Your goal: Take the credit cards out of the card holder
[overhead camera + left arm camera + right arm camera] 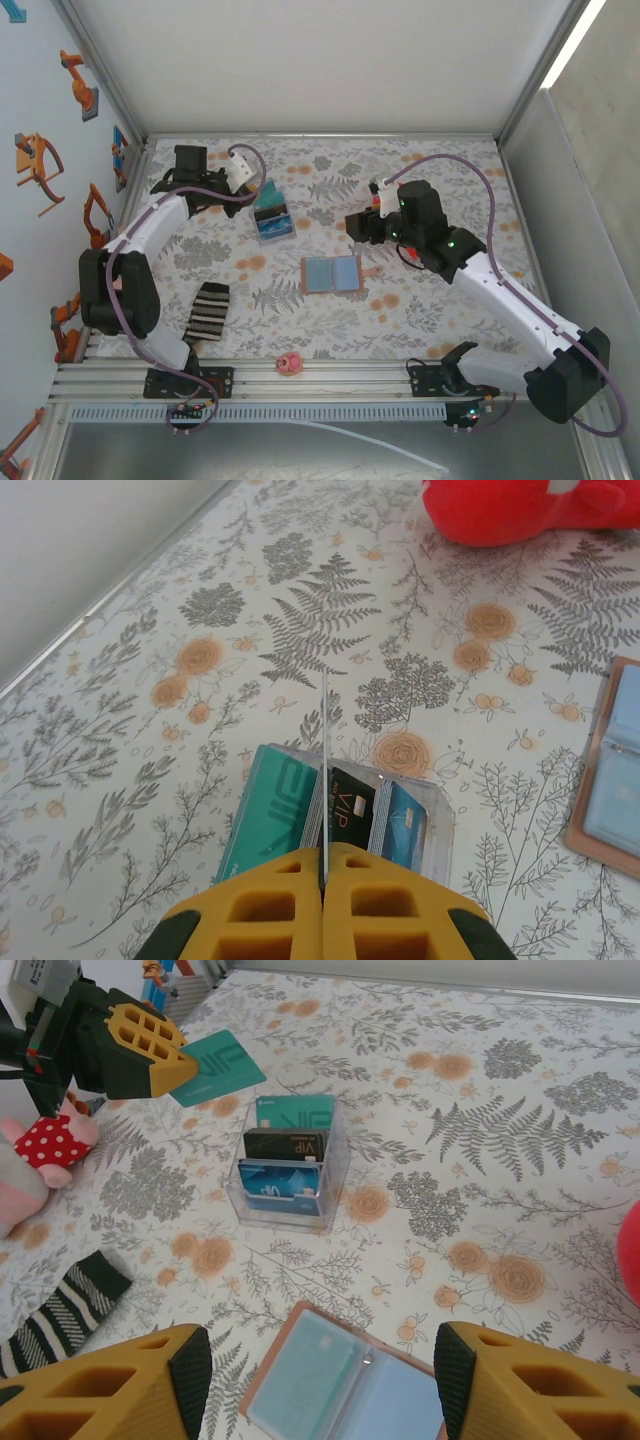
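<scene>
Surface: floral-print table (440,310) inside a walled enclosure, with both arm bases at its near edge.

Near edge: pink toy (289,364) by the rail, and a striped sock (207,310) to the left, beside the left arm. Neither is part of the task.

Mid-table: card holder (332,273), lying open and flat with its blue inner faces up and its snap tab toward the right.
- Its long axis runs left to right across the table.
- From the right wrist, the holder lies low between that arm's two fingers.
- A pale teal card seems to sit in its left pocket. What the right pocket holds cannot be told.

Just beyond the holder: right gripper (358,225), hovering above the holder's far edge.
- Its jaws stand about halfway apart, with nothing between them and nothing touched.
- This is the nearer arm.
- The holder lies below it and slightly toward the near edge, so the coming move is probably a descent onto the left pocket.

Farther left: clear stand (272,215), holding teal, black and blue cards upright in tiers.

Farthest: left gripper (150,1055), jaws pinched fully together on a teal card (218,1065).
- It holds the card above the stand, well apart from the holder.
- From its own wrist, the card reads edge-on as a thin line.
</scene>
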